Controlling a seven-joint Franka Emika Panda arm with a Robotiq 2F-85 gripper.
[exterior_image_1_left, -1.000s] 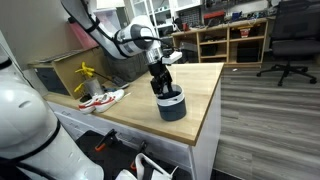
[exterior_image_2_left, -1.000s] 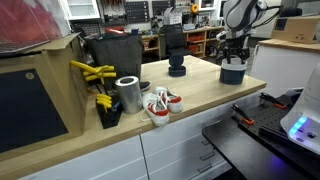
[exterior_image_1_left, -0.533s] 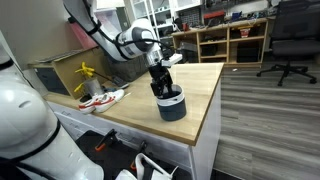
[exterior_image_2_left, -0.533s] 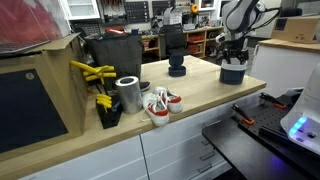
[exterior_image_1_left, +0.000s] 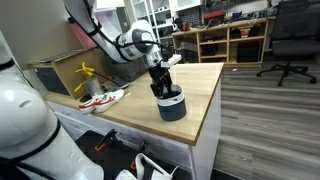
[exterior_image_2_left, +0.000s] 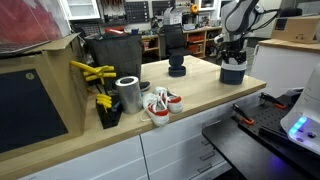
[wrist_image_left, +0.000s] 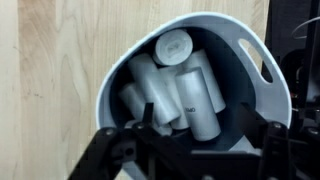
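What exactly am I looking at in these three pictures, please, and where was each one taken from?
This is a single robot arm with a two-fingered gripper at its end, steered by a person. Two pictures come from cameras standing in the room and show the same wooden table from different places. The third comes from a camera on the arm's wrist, looking down past the fingers. The gripper hangs at the mouth of a dark bin. The wrist view shows the bin's dark inside, filled with white cylinders. The jaws stand apart and hold nothing. Farther along the table, in an exterior view, are white-and-red shoes, a metal can and what look like yellow tools.
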